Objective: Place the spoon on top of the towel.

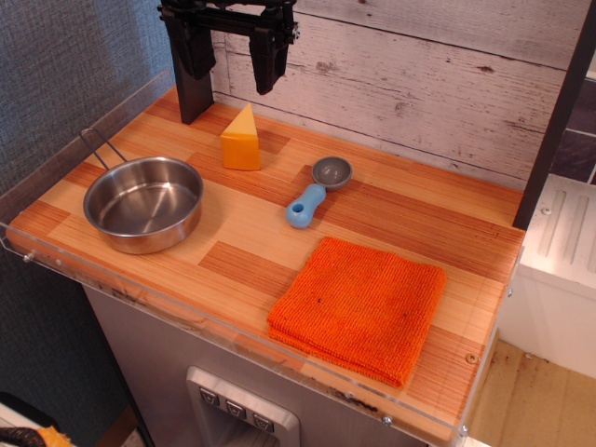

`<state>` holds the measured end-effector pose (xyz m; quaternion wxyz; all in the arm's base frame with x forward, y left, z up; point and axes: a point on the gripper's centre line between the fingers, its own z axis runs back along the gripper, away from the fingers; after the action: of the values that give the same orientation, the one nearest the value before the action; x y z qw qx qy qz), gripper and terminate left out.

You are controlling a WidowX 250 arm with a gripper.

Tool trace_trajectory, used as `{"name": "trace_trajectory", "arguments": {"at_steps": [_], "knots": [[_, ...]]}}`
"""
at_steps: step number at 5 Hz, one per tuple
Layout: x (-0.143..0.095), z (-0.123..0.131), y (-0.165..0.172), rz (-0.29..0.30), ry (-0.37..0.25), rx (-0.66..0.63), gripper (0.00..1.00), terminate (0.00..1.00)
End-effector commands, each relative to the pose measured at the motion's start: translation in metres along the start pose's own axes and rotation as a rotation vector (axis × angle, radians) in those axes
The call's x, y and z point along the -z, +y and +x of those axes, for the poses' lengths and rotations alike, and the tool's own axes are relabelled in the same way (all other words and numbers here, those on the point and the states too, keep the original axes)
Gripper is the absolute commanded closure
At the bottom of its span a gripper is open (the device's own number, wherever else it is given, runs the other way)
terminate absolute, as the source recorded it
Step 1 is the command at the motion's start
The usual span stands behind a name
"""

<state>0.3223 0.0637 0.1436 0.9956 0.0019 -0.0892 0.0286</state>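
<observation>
The spoon (317,192) lies on the wooden counter near the middle, its grey bowl toward the back wall and its light-blue handle pointing to the front left. The orange knitted towel (358,305) lies flat at the front right, a short way in front of the spoon and apart from it. My gripper (231,58) hangs high at the back left, above the counter, with its two black fingers spread apart and nothing between them. It is far from the spoon, up and to the left of it.
A steel pan (144,203) with a wire handle sits at the left. A yellow-orange cheese wedge (241,139) stands behind it, below the gripper. A clear plastic rim (214,321) runs along the counter's front and left edges. A plank wall stands at the back.
</observation>
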Motion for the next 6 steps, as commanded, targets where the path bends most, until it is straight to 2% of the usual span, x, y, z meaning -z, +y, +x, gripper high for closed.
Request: {"name": "trace_trajectory", "arguments": {"at_steps": [1, 2, 3, 4, 6], "knots": [[0.000, 0.000, 0.000, 0.000, 0.000, 0.000, 0.00, 0.00], [0.025, 0.029, -0.018, -0.037, -0.084, 0.119, 0.00, 0.00], [0.058, 0.036, -0.038, -0.057, -0.100, 0.159, 0.00, 0.00], [0.084, 0.034, -0.048, -0.023, -0.131, 0.121, 0.00, 0.00], [0.113, 0.018, -0.049, 0.064, -0.029, 0.112, 0.00, 0.00]]}}
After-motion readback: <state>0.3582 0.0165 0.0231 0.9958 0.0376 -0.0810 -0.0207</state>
